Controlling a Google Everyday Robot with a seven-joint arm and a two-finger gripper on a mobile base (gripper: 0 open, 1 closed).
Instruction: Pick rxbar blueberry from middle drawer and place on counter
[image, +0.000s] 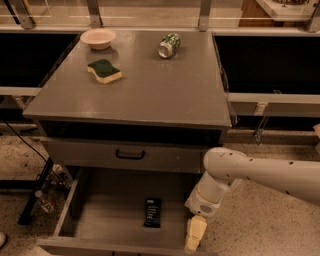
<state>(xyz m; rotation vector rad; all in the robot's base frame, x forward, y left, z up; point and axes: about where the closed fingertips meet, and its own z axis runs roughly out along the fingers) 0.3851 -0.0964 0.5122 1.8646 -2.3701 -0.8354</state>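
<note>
The rxbar blueberry (153, 212) lies flat on the floor of the open middle drawer (107, 222), a dark wrapper with pale lettering, near the centre. My gripper (195, 234) hangs at the drawer's right front corner, pointing down, a short way right of the bar and apart from it. The white arm (260, 175) reaches in from the right. Above the drawers spreads the grey counter (150, 90).
On the counter sit a green-topped yellow sponge (104, 71), a pale bowl (98, 38) and a green can (169, 45) on its side. A closed drawer front with a black handle (130, 155) is above the open drawer. Cables and a bottle (42, 200) lie on the floor at left.
</note>
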